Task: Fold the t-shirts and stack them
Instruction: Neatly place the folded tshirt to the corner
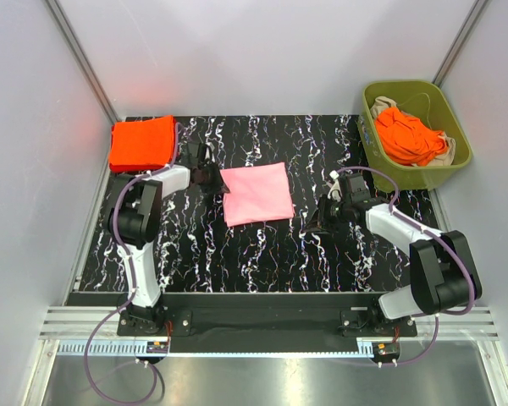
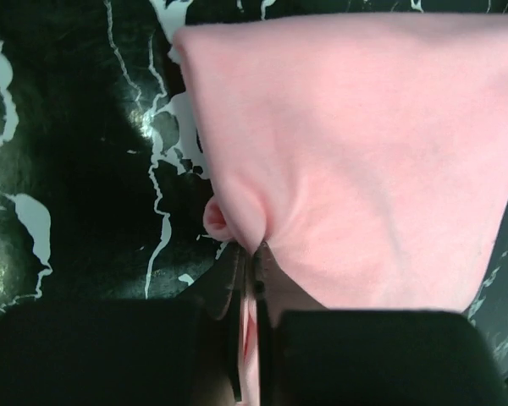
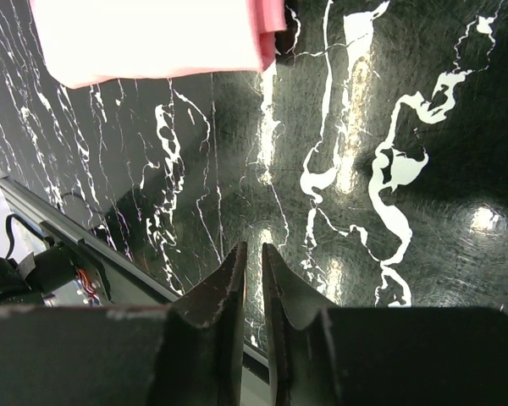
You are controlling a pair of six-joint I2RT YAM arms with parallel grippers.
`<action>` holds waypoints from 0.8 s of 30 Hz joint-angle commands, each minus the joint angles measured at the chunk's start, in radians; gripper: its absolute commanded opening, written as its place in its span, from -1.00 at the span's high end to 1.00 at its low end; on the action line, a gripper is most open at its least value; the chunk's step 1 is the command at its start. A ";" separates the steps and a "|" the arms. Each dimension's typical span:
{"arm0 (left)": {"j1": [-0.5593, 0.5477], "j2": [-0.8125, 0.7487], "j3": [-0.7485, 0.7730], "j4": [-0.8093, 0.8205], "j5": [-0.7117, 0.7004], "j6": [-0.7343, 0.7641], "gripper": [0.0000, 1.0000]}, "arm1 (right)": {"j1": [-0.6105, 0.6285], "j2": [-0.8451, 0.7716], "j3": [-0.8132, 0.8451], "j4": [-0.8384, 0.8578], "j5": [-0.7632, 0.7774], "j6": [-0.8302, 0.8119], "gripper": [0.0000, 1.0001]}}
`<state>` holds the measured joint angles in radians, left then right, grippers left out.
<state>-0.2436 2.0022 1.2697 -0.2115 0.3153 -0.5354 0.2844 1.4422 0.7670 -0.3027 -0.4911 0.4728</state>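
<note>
A folded light pink t-shirt [image 1: 256,193] lies in the middle of the black marbled table [image 1: 262,254]. My left gripper [image 1: 210,175] is at its left edge, shut on a pinch of the pink cloth [image 2: 252,241]. A folded orange-red t-shirt [image 1: 141,142] lies at the back left corner. More orange-red t-shirts [image 1: 409,135] are crumpled in the bin. My right gripper [image 1: 317,225] is shut and empty, low over bare table to the right of the pink shirt, whose corner shows at the top of the right wrist view [image 3: 152,38].
An olive-green plastic bin [image 1: 451,159] stands at the back right, off the table's corner. Grey walls close in the left, back and right sides. The table's front edge with a metal rail [image 1: 262,326] runs past the arm bases.
</note>
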 commanded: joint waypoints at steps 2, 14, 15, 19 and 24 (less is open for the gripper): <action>-0.003 0.015 0.095 -0.121 0.022 0.061 1.00 | 0.009 -0.037 0.009 0.027 -0.017 0.009 0.62; -0.002 0.000 0.359 -0.440 -0.087 0.233 1.00 | 0.009 -0.031 0.028 0.033 -0.032 0.012 0.62; -0.002 0.003 0.382 -0.463 -0.117 0.251 1.00 | 0.009 -0.029 0.029 0.033 -0.035 0.012 0.63; 0.018 0.021 0.497 -0.560 -0.163 0.369 1.00 | 0.009 -0.014 0.049 0.036 -0.040 0.009 0.62; 0.050 0.010 0.559 -0.574 -0.199 0.463 1.00 | 0.009 0.024 0.086 0.037 -0.043 0.003 0.62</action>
<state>-0.2214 2.0274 1.7660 -0.7448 0.1749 -0.1802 0.2844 1.4467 0.7982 -0.2951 -0.5167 0.4767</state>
